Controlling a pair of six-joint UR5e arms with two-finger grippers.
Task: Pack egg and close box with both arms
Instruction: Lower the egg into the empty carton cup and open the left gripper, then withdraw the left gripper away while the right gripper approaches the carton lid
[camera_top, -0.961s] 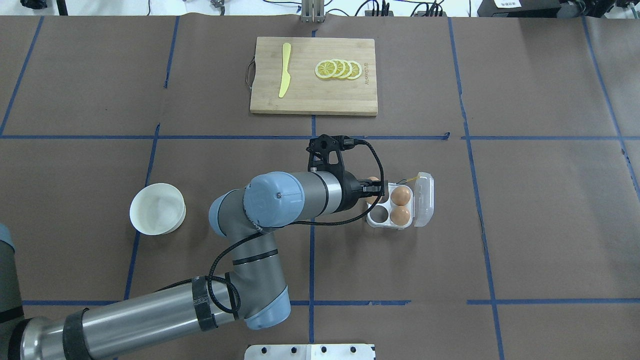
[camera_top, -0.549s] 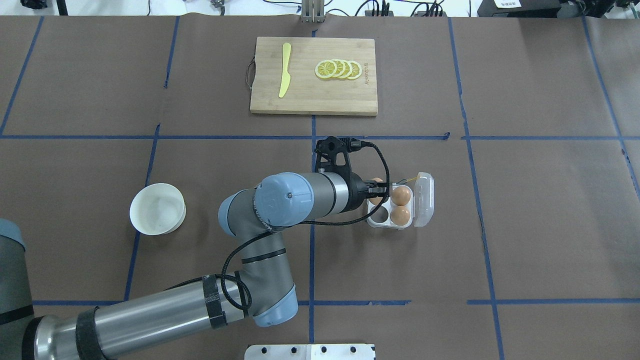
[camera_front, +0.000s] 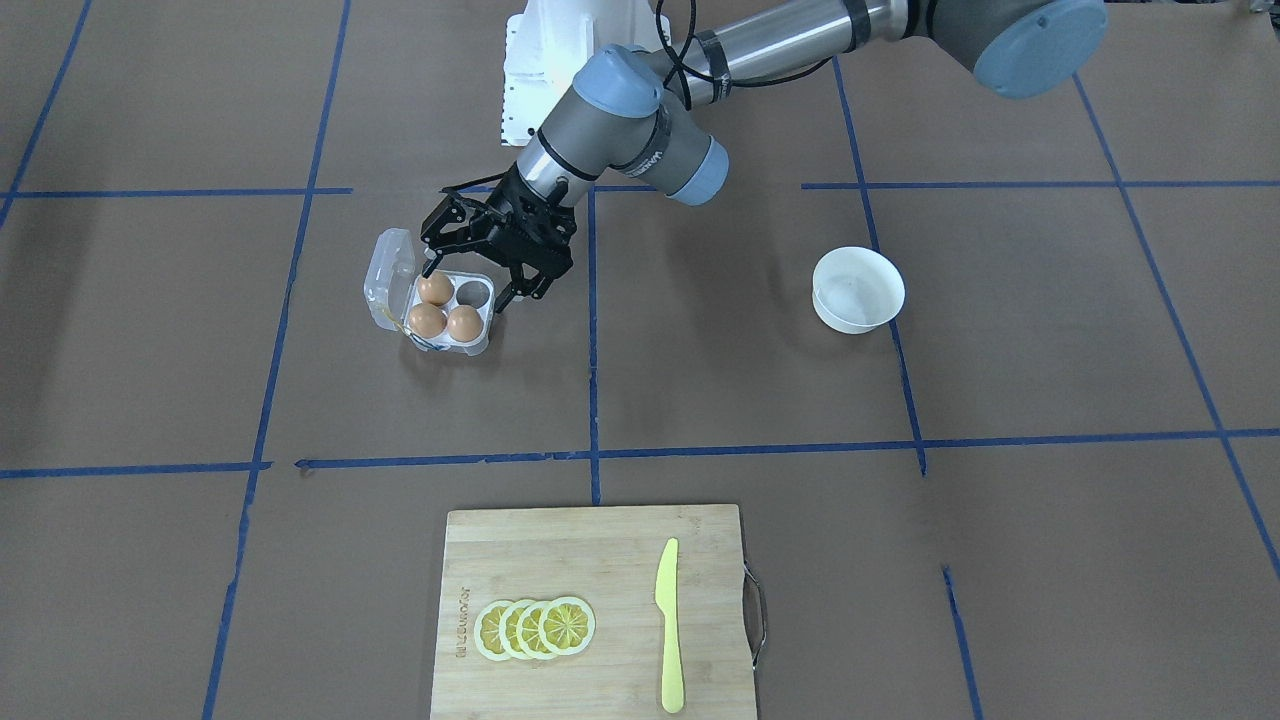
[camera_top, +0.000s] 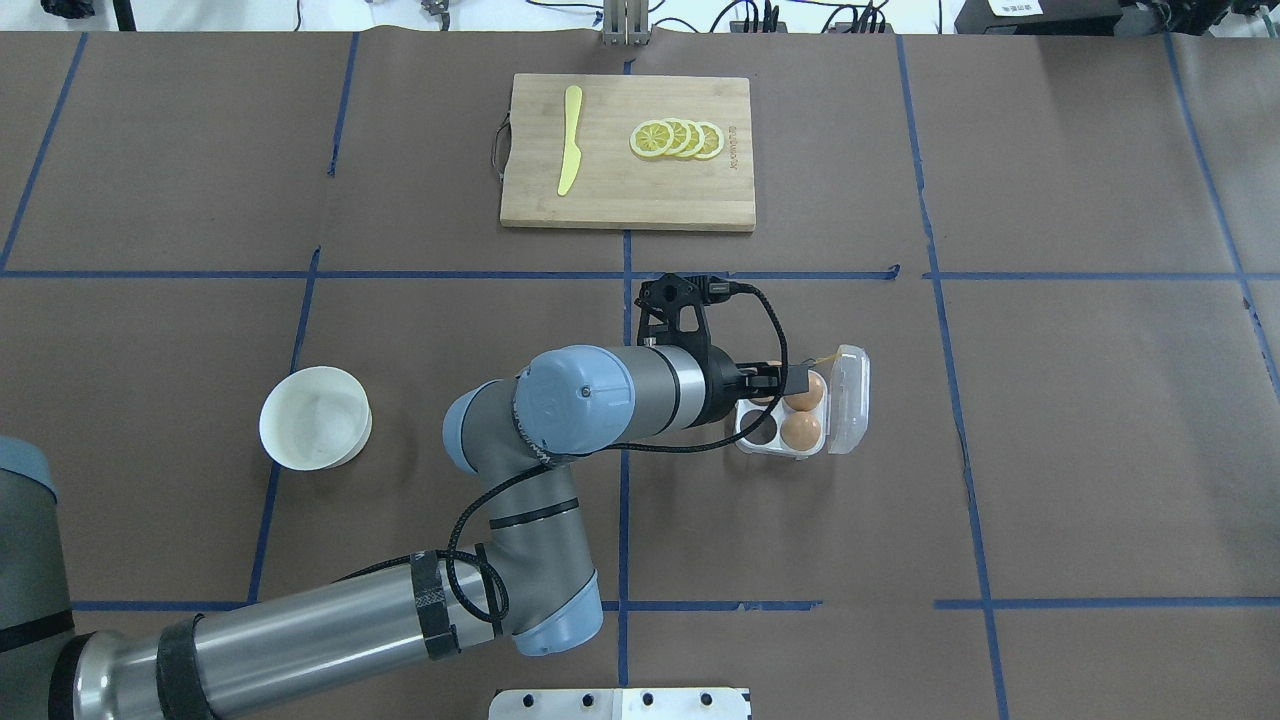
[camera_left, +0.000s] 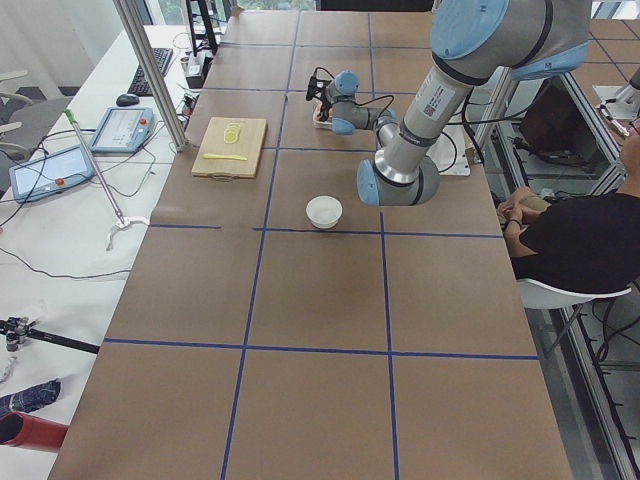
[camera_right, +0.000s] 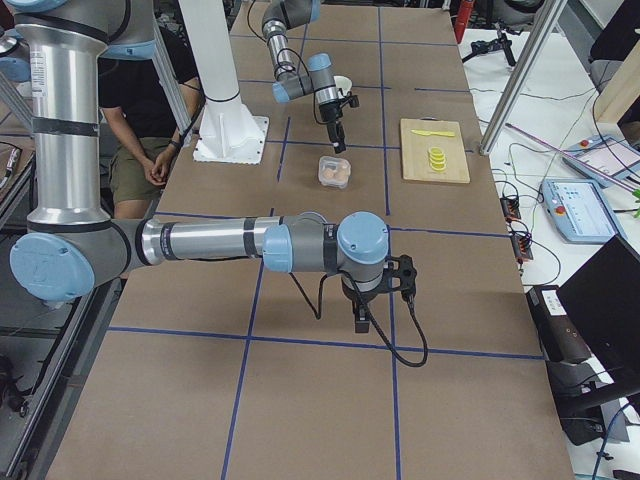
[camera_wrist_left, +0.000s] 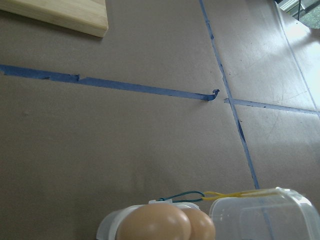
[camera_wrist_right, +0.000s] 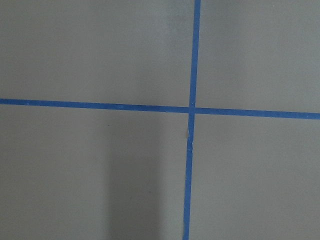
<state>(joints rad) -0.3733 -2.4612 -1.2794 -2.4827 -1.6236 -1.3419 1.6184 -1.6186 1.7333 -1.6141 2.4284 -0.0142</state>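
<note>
**The egg (camera_front: 463, 323) sits in the box (camera_front: 473, 293), left jaws wide open**

We see the egg resting in the cell on the far side of the box from the robot, towards its left. Two other eggs (camera_front: 427, 320) fill the cells along the lid (camera_front: 388, 262), and the near-left cell stands empty. The lid stands open on the box's right side. The left gripper (camera_front: 461, 288) hangs just above the box with its jaws spread wide, gripping nothing. The right gripper (camera_right: 360, 318) points down at the table (camera_top: 1100, 450), well apart from the box; we cannot tell how its jaws stand. A white bowl (camera_top: 315, 417) sits well to the left of the box.
</note>
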